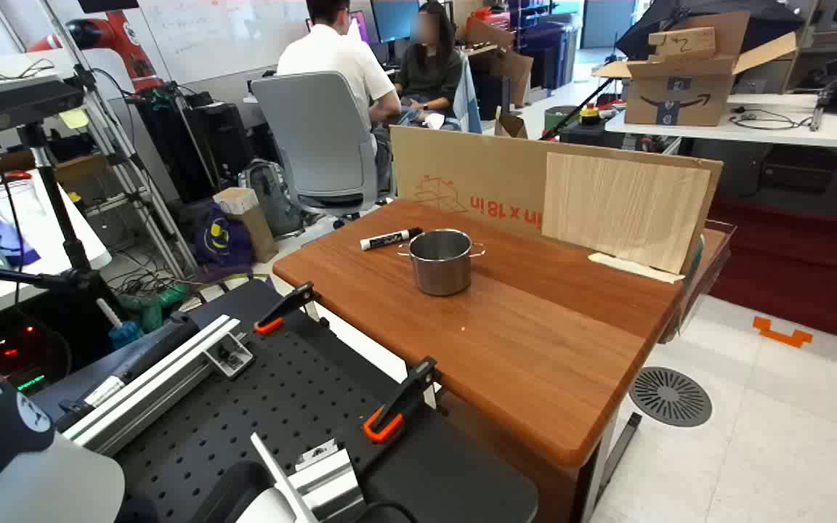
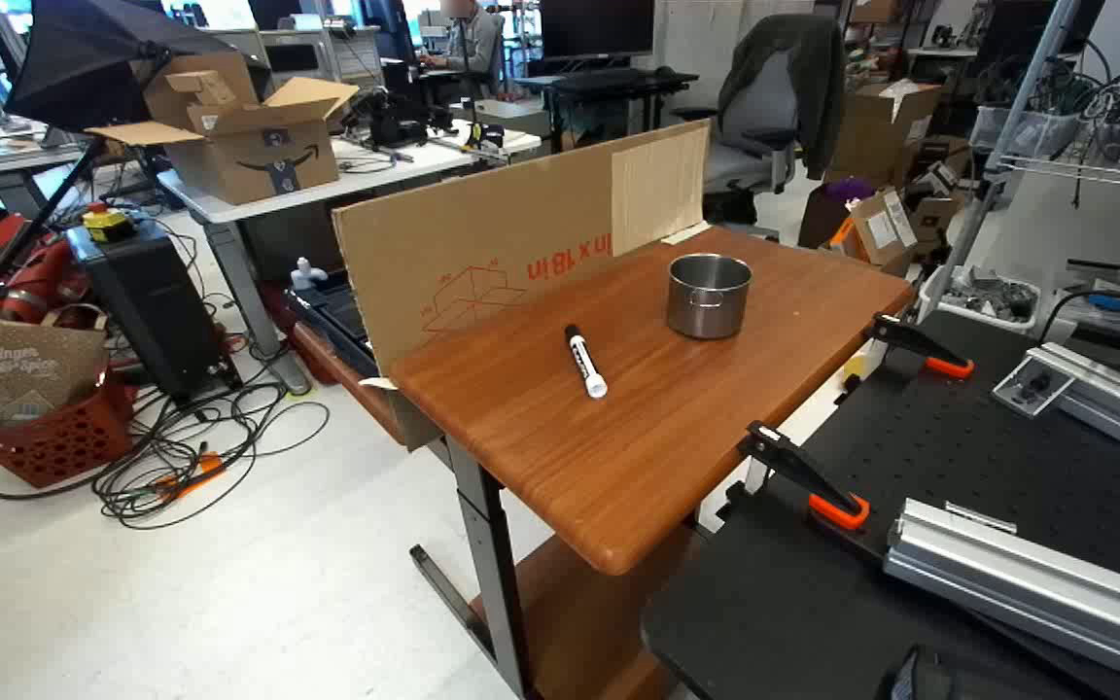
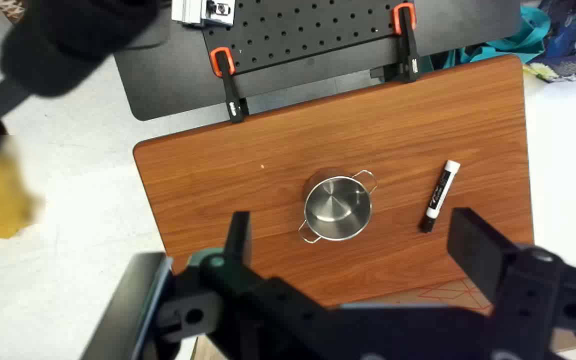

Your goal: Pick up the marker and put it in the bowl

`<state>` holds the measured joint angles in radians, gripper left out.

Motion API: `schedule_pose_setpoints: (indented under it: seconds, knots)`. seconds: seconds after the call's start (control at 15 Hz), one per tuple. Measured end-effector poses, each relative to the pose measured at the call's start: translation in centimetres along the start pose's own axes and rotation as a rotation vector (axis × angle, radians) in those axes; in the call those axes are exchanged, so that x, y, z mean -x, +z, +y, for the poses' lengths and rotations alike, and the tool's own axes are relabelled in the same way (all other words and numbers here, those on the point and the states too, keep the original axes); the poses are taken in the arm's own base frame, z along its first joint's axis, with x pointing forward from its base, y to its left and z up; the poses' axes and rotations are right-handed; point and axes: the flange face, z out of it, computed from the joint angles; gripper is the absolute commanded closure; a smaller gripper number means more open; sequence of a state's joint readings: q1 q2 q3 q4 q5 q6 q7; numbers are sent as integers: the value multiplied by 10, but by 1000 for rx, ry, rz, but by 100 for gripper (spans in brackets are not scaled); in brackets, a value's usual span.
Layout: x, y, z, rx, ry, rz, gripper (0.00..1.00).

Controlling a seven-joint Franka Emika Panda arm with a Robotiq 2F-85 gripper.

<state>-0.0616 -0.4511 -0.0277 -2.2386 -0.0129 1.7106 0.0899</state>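
Note:
The marker (image 1: pixel 391 239) has a white barrel with a black label and a black cap. It lies on the brown wooden table beside the bowl (image 1: pixel 442 272), apart from it. The bowl is grey metal, pot-like, upright, with two thin wire handles and nothing inside. Both also show in an exterior view, the marker (image 2: pixel 585 362) and the bowl (image 2: pixel 708 301). In the wrist view my gripper (image 3: pixel 352 214) is open and empty, high above the table. The bowl (image 3: pixel 338 207) appears between the fingers, and the marker (image 3: pixel 440 195) appears near the right finger. The gripper is outside both exterior views.
A cardboard panel (image 2: pixel 482 248) stands along the table's (image 1: pixel 535 349) far edge. Two black and orange clamps (image 1: pixel 404 399) (image 1: pixel 285 309) grip the near edge. A black perforated plate (image 1: pixel 302 392) with aluminium profiles (image 1: pixel 157 385) lies on the robot's side.

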Motion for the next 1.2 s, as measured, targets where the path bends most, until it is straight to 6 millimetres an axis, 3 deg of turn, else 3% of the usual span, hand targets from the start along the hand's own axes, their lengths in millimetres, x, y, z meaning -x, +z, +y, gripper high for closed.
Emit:
schedule_pose_setpoints:
  seconds: [0.4,0.53,0.87,1.2]
  knots:
    - [0,8,-4,4,10,-9,0]
    - [-1,33,-18,14,31,-36,0]
    - [-14,121,-76,18,117,-86,0]
    - [-30,174,-120,-43,226,-30,0]
